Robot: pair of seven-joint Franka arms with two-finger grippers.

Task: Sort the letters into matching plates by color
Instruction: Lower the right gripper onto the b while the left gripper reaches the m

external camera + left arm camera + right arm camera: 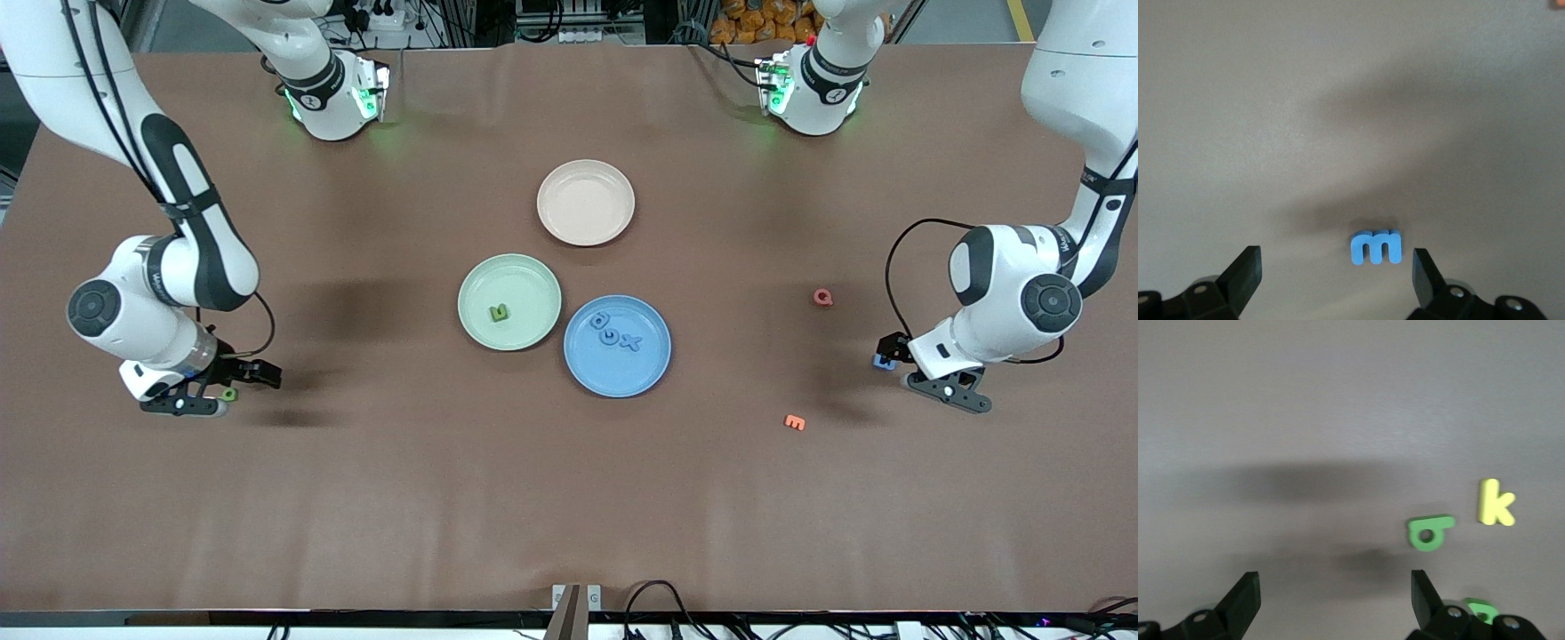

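Currently: blue m [1376, 247] on the table between my left gripper's [1337, 270] open jaws, crosswise to them; right gripper [1335, 599] open over green letters [1429, 532]

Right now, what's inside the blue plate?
Three blue letters lie in the blue plate, bunched toward its edge nearest the robots. Nothing covers them; the rest is bare.

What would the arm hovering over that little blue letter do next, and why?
Probably lower straight down and close on it. The left gripper is open, and the blue letter m lies on the table between its fingers, not yet gripped. It belongs in the blue plate.
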